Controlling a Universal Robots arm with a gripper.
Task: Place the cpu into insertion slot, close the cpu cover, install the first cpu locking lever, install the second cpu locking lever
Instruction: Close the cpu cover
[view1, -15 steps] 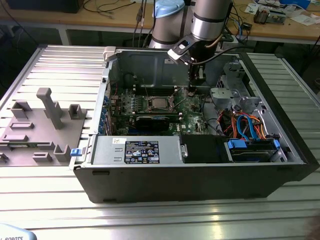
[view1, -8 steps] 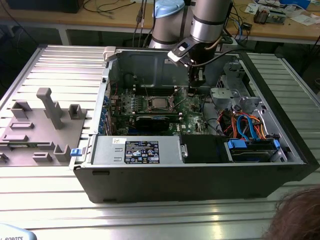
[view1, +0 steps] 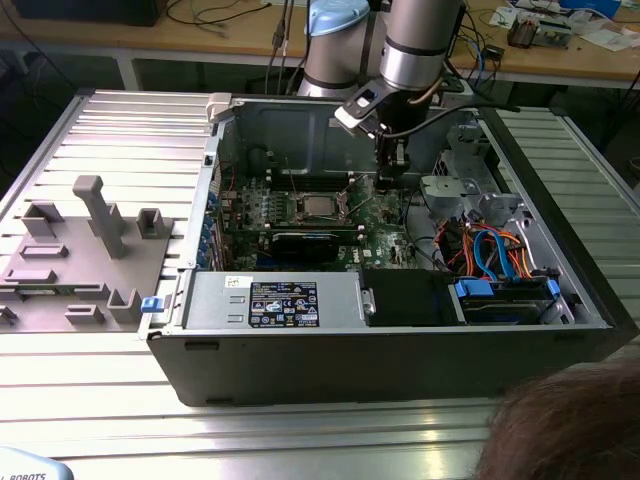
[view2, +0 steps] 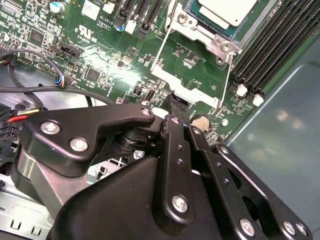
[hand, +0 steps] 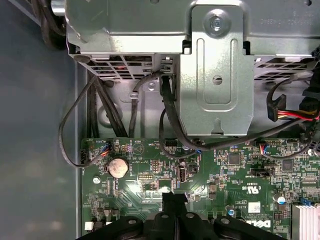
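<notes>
The cpu (view2: 227, 10), a silver-grey square, lies in the insertion slot (view2: 210, 44) on the green board; in the exterior view it sits mid-case (view1: 318, 207). The cpu cover (view2: 186, 86) stands swung open off the slot, and I see the board through its cut-out centre. In the exterior view the cover (view1: 357, 197) rises on the slot's right side. My gripper (view2: 176, 107) is shut with nothing between its fingers, its tip right at the cover's free end. It hangs inside the case (view1: 392, 168) just right of the slot, and its tip (hand: 173, 199) hovers over the board.
Narrow memory slots (view2: 280, 45) run beside the socket. A coin battery (hand: 118, 167) and black cables (hand: 167, 115) lie near the gripper's tip, under a metal drive cage (hand: 215, 75). A grey fixture (view1: 90, 240) sits at the exterior view's left. A person's head (view1: 570, 425) shows in front.
</notes>
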